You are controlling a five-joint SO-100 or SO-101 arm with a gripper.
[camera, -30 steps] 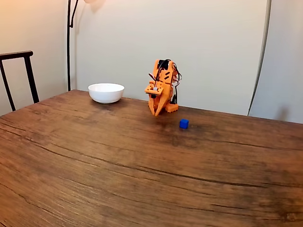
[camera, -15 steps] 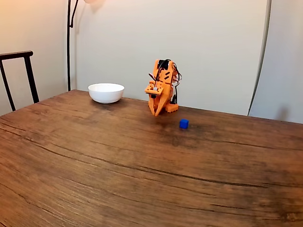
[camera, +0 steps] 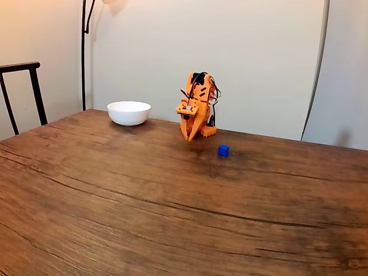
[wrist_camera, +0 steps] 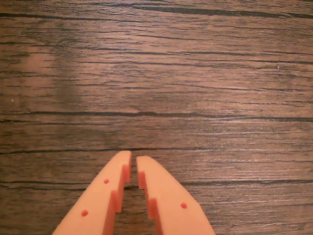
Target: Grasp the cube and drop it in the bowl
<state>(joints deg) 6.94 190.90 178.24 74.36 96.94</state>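
Observation:
A tiny bright-blue cube [camera: 223, 150] lies on the wooden table, a short way right of and nearer the camera than the orange arm. The white bowl [camera: 129, 112] stands at the table's far side, left of the arm. The arm is folded up, its gripper [camera: 190, 137] pointing down just above the table, apart from both. In the wrist view the gripper [wrist_camera: 133, 160] has its two orange fingers nearly together with nothing between them, over bare wood.
The dark wooden table [camera: 144, 201] stretches wide toward the camera. A black chair back [camera: 23, 86] stands at the far left, a lamp pole [camera: 84, 52] behind the bowl, and a pale wall close behind the arm.

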